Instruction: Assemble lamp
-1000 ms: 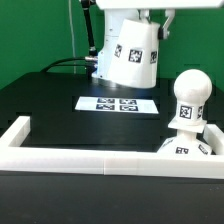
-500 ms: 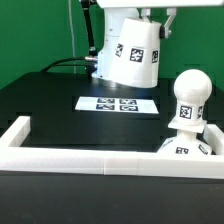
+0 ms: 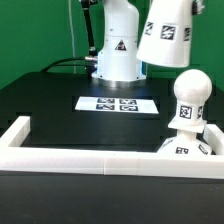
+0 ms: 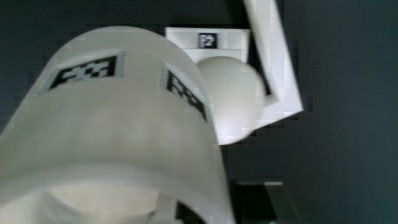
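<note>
The white tapered lamp shade (image 3: 166, 32) hangs tilted in the air at the upper right of the exterior view, above the bulb. It fills most of the wrist view (image 4: 125, 130). My gripper is shut on the shade. It is cut off by the exterior view's top edge, and only a dark finger (image 4: 263, 200) shows beside the shade in the wrist view. The rounded bulb piece (image 3: 189, 98) stands upright on the small square base (image 3: 186, 149) at the exterior view's right. Both show past the shade in the wrist view, the bulb (image 4: 235, 88) and the base (image 4: 205, 40).
The marker board (image 3: 117, 103) lies flat on the black table in front of the arm's white pedestal (image 3: 116, 52). A white L-shaped wall (image 3: 70, 158) runs along the near edge and around the base, and also shows in the wrist view (image 4: 279, 70).
The shade has moved up and toward the exterior view's right, from in front of the arm's pedestal to above the bulb, and now hangs tilted. The bulb and base have not moved.
</note>
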Controlling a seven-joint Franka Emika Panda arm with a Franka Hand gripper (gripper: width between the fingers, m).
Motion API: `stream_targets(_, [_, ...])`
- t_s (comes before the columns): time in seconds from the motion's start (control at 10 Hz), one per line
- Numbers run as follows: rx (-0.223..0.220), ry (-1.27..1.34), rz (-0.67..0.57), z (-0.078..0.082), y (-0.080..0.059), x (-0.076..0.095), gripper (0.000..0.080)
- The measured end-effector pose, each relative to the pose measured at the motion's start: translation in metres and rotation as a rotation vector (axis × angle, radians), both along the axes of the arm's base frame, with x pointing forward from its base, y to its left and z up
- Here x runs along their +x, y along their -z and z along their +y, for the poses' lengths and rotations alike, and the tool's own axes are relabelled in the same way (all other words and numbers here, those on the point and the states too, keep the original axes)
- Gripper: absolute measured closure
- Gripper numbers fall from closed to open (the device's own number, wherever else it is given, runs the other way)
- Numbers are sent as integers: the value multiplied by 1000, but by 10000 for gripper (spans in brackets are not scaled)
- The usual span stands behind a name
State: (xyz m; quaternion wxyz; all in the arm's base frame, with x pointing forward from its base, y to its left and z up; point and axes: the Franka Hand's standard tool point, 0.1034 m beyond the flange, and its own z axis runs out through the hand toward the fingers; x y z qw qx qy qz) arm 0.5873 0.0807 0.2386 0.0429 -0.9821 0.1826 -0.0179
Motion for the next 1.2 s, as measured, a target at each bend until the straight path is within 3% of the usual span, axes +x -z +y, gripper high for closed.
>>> stream_targets(0.3, [1, -1, -7, 22, 4, 7, 755])
stream_targets(0.5, [-7, -27, -26, 30, 21, 13, 755])
stream_targets(0.9, [-32, -108, -60, 28, 52, 24, 755])
stream_targets(1.2, [-32, -107, -59, 28, 53, 23, 755])
